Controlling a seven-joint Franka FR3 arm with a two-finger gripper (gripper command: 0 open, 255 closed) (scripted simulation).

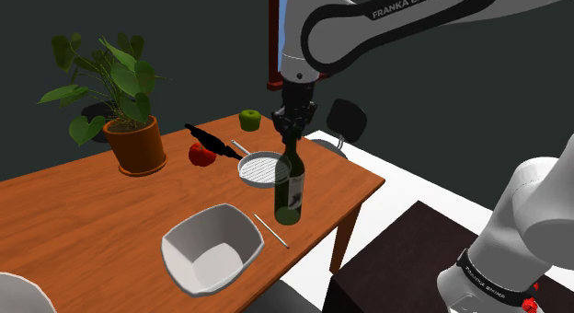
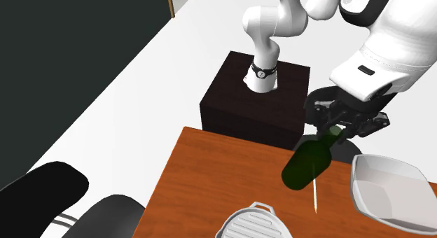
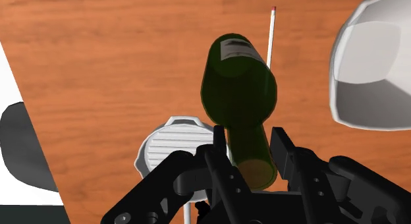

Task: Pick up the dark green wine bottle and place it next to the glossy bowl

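The fingers grip the neck of the green bottle. Beyond them on the tabletop, a white bowl sits near the bottle.

Soft, even light on the table, faint sheen on the bottle, dim dark wall behind.

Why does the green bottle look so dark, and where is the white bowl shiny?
Shoulder view: the dark green wine bottle shows hardly any shine, and the white angular bowl has a bright floor and one grey shaded wall. Wrist view: the bottle looms large, seen from its neck; the bowl holds a pale patch inside.
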